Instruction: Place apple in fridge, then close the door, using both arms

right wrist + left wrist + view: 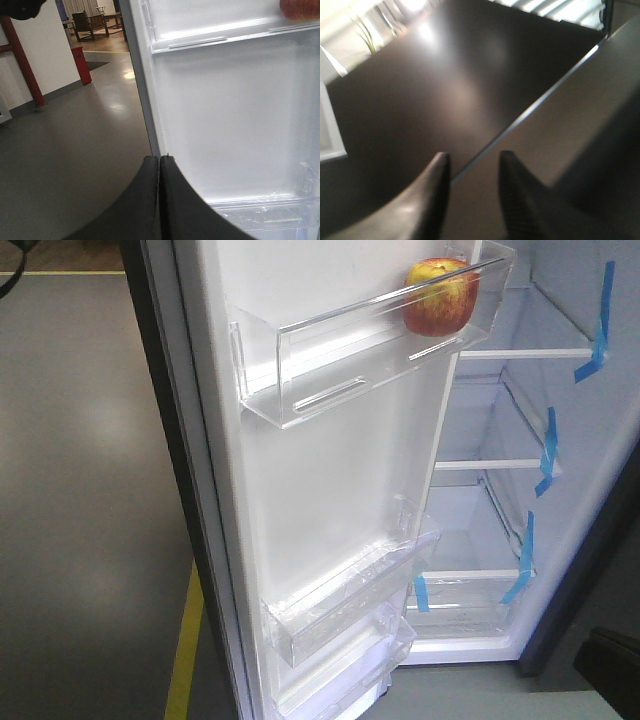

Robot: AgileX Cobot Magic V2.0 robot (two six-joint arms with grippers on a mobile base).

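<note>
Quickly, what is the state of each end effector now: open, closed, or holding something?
Left end effector: open, holding nothing.
Right end effector: closed, holding nothing.

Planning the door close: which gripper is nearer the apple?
Right, probably. The right gripper sits below the apple, facing the white inside of the door; the left gripper sees only a dark panel.

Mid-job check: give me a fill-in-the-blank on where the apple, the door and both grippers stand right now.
1. The apple sits in the ____ bin of the door.
2. That door stands ____.
3. The right gripper is ____ and holds nothing.
4. The left gripper is ____.
Missing words: top; open; shut; open.
</note>
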